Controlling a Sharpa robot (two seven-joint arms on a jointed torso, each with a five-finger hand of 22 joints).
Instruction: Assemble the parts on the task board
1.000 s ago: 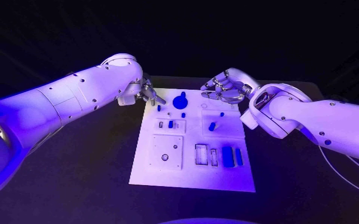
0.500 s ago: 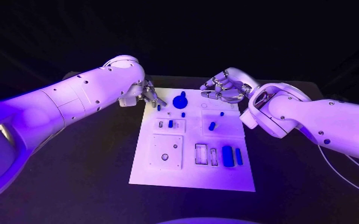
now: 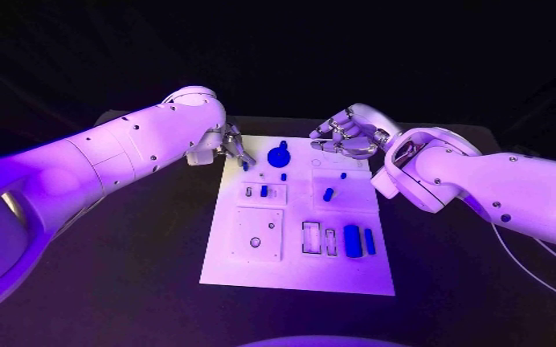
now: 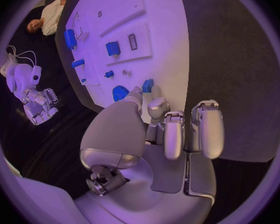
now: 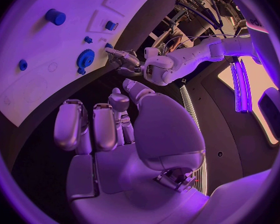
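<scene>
The white task board (image 3: pixel 296 263) lies in the middle of the black table. A blue gear (image 3: pixel 278 155) stands near its far edge, and several small blue parts sit in its blocks, among them a peg (image 3: pixel 328 195) and two bars (image 3: pixel 351 241). My left hand (image 3: pixel 232 148) hovers at the board's far left corner. Its thumb and a fingertip (image 4: pixel 157 103) flank a small blue peg (image 4: pixel 147 86), while the other fingers are curled. Whether they touch it is unclear. My right hand (image 3: pixel 348 138) hangs over the far right corner, fingers curled (image 5: pixel 96 127) with nothing in them.
Bare black table (image 3: pixel 128 283) runs along both sides of the board. The board's near half carries a square block with a hole (image 3: pixel 256 234) and open slots (image 3: pixel 311 237). Both forearms reach in from the sides over the table.
My left arm has edged slightly toward the board's far corner. The small peg by its fingers, the other parts and my right hand stay where they were.
</scene>
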